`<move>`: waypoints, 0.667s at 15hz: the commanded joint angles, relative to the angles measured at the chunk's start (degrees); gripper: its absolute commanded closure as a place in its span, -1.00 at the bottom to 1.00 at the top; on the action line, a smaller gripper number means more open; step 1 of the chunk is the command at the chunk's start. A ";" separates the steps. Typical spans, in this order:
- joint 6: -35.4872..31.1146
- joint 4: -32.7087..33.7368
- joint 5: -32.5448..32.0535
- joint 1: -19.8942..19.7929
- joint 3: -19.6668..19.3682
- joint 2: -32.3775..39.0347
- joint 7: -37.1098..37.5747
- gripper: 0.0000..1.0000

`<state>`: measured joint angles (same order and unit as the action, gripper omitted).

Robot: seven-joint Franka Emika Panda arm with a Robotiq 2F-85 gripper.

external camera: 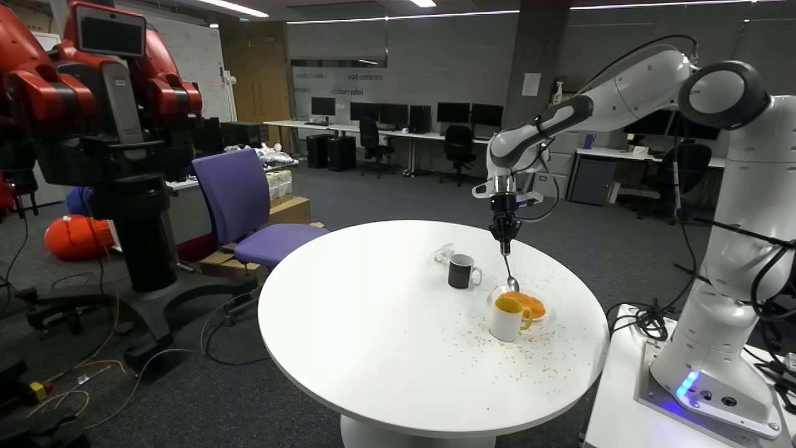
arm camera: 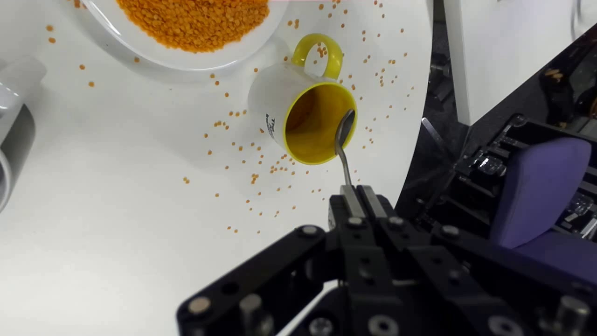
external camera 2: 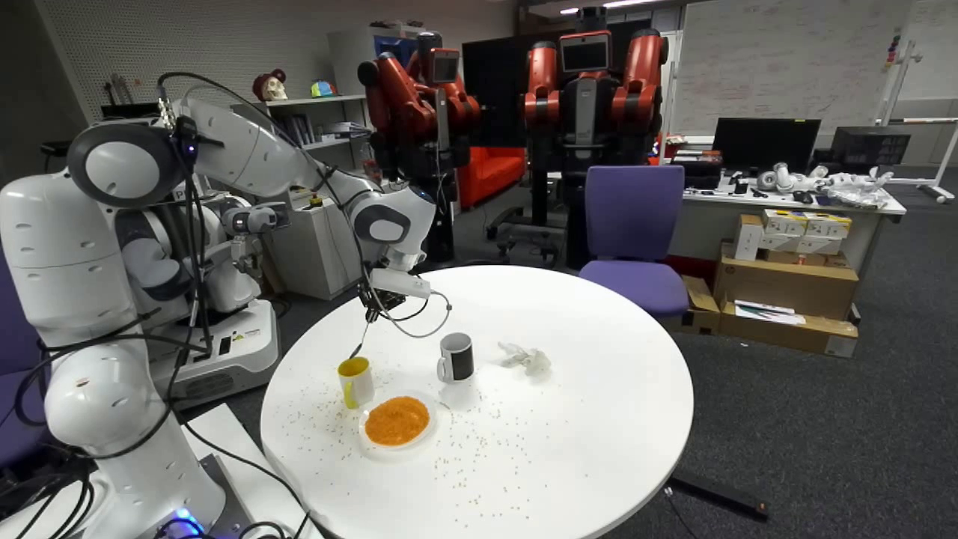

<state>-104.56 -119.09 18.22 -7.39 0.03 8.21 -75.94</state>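
My gripper (arm camera: 358, 189) is shut on the handle of a metal spoon (arm camera: 344, 130), whose bowl points down and away from the fingertips. In the wrist view the spoon overlaps the rim of a white mug (arm camera: 273, 95) with yellow inside and a yellow handle. Both exterior views show the spoon (external camera: 512, 283) above the rim of the upright mug (external camera 2: 361, 385); the exact gap cannot be told. No lentils show on the spoon. A darker orange patch lies deep in the mug. Beside the mug, a white plate (arm camera: 182, 63) bears a heap of orange lentils (external camera 2: 397, 421).
A black-and-white mug (external camera 2: 458, 359) stands near the plate, with crumpled clear plastic (external camera 2: 528, 359) beyond it. Loose lentils lie scattered over the round white table (external camera: 348, 311). A purple chair (external camera: 249, 205) and a red robot (external camera: 56, 87) stand beyond the table's edge.
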 commanded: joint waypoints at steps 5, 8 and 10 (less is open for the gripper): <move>3.78 -0.81 2.93 -2.19 -4.40 -3.95 -1.39 0.98; 2.66 -0.48 5.24 -4.13 -7.24 -3.10 -0.74 0.98; 2.15 -0.62 7.88 -6.05 -9.30 -2.61 -0.53 0.98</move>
<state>-102.96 -119.37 22.37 -10.90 -7.11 6.43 -75.98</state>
